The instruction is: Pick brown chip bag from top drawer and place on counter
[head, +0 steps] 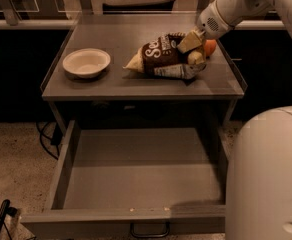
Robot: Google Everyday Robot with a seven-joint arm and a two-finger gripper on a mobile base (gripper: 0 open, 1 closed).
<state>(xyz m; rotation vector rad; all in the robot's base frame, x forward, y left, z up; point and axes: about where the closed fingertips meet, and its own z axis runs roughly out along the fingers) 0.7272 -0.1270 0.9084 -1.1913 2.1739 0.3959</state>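
Note:
The brown chip bag [158,56] lies on the counter [111,81], right of its middle, with the white lettering facing up. My gripper [192,50] reaches in from the upper right and is at the bag's right end. Its pale fingers [188,41] are opening to let go of that end, and the bag rests on the counter surface. The top drawer [141,176] below is pulled fully out, with nothing showing inside. Its dark handle [149,230] is at the bottom edge.
A white bowl [86,62] stands on the counter's left side. An orange round object [210,47] sits just behind the gripper near the counter's right edge. My white robot body [266,174] fills the lower right. Dark cables [48,136] lie on the speckled floor at left.

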